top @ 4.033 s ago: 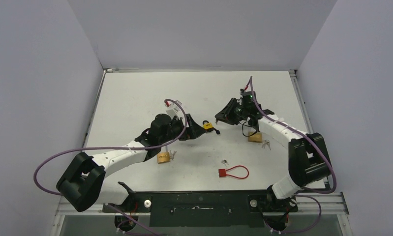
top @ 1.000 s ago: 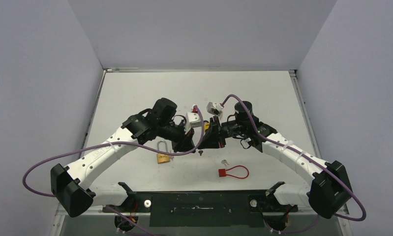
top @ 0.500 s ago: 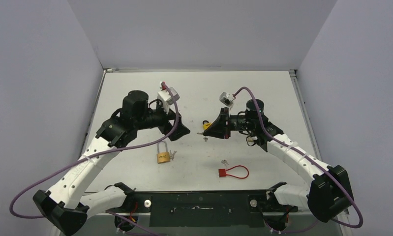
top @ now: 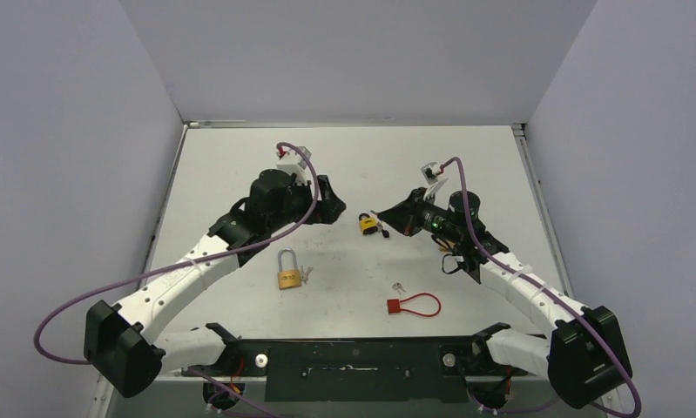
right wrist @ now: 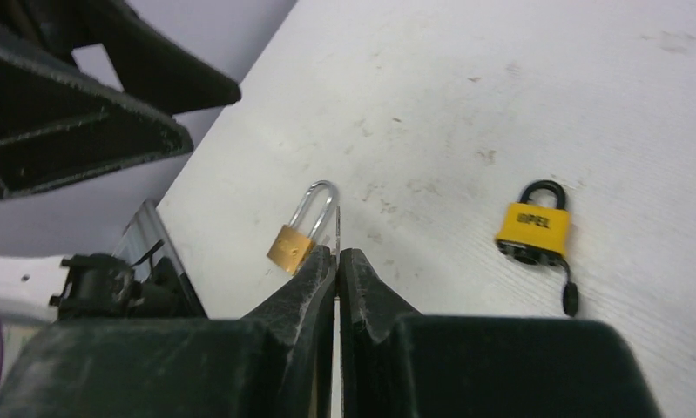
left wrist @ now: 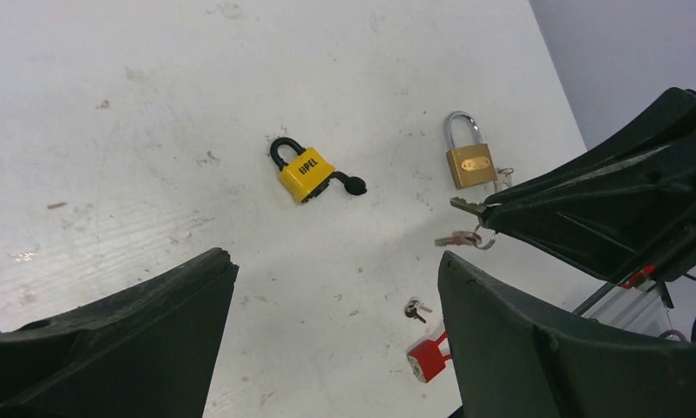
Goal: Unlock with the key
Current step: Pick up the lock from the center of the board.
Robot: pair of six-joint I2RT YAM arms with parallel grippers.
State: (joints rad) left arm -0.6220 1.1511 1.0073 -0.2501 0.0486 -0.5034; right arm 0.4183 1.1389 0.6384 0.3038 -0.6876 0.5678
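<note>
Left gripper (left wrist: 335,313) has just backed off, jaws wide, so the yellow padlock (left wrist: 306,172) (black key (left wrist: 353,185) in its keyway, shackle (left wrist: 281,148) looks seated) now lies on the table (top: 239,174) between it and the right gripper (right wrist: 337,252), which stays pinched on silver keys (left wrist: 463,235), so it's likely still locked.
</note>
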